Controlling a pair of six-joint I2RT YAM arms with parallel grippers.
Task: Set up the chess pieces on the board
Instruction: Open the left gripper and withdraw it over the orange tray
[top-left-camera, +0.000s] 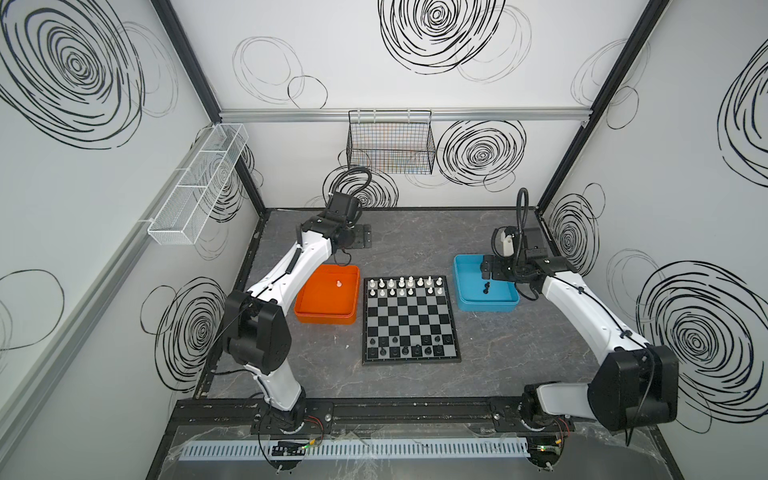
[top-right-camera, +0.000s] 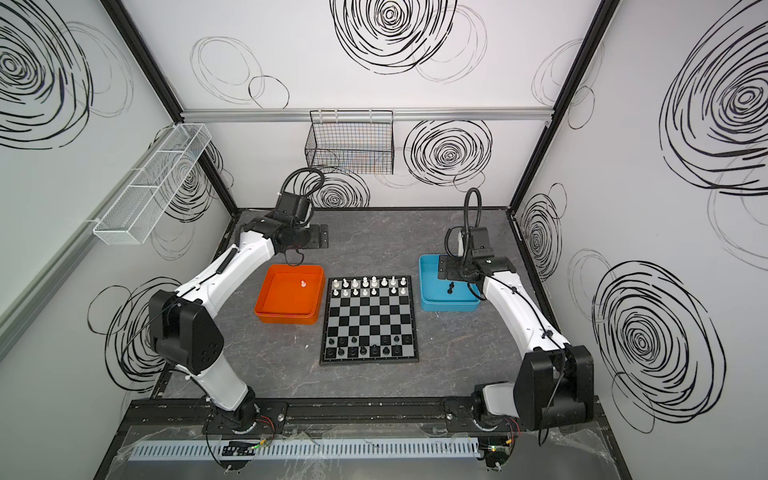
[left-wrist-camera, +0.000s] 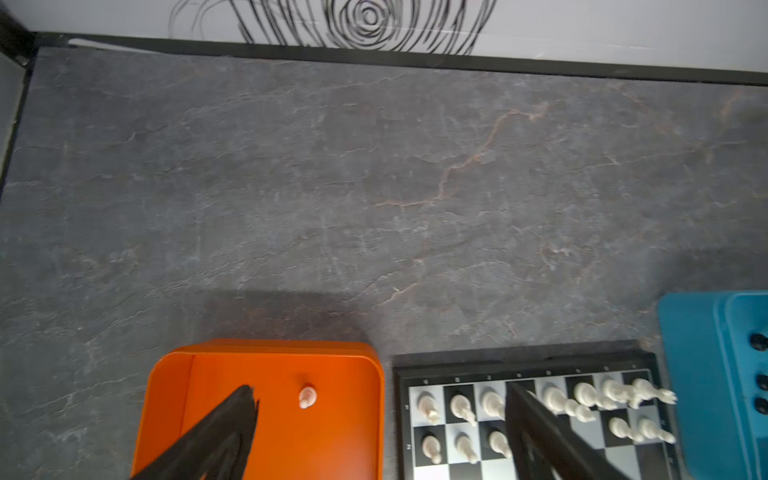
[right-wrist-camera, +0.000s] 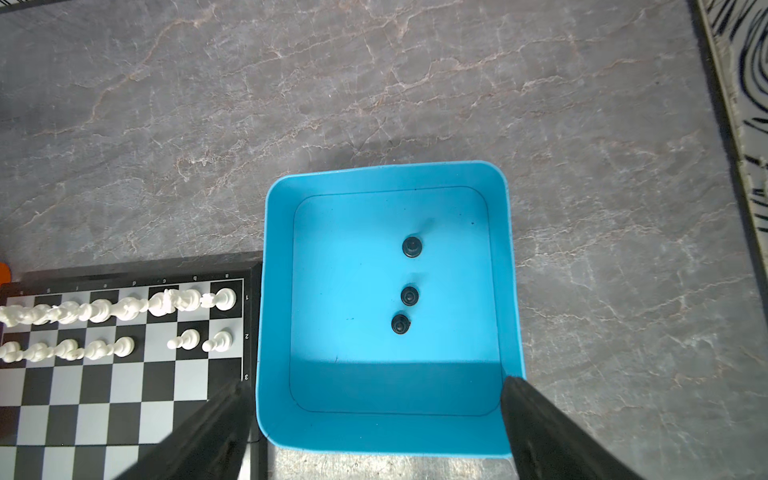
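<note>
Both top views sit high at the front, angled steeply down on the whole table (top-left-camera: 519, 332), and are near-identical. The left wrist view looks down past the left gripper (left-wrist-camera: 381, 390), with the orange tray (left-wrist-camera: 270, 347) beneath it and the board (left-wrist-camera: 582, 360) beside it. The right wrist view is close, with the right gripper (right-wrist-camera: 375, 383) above the blue tray (right-wrist-camera: 276, 291). Both wrist views share the board's far edge.

Board (right-wrist-camera: 124, 399) border: 1–3, perhaps a–e

Board (top-left-camera: 410, 320) flat; white pieces (top-left-camera: 401, 283) far rows, black pieces (top-left-camera: 437, 339) near, seemingly upright.
</note>
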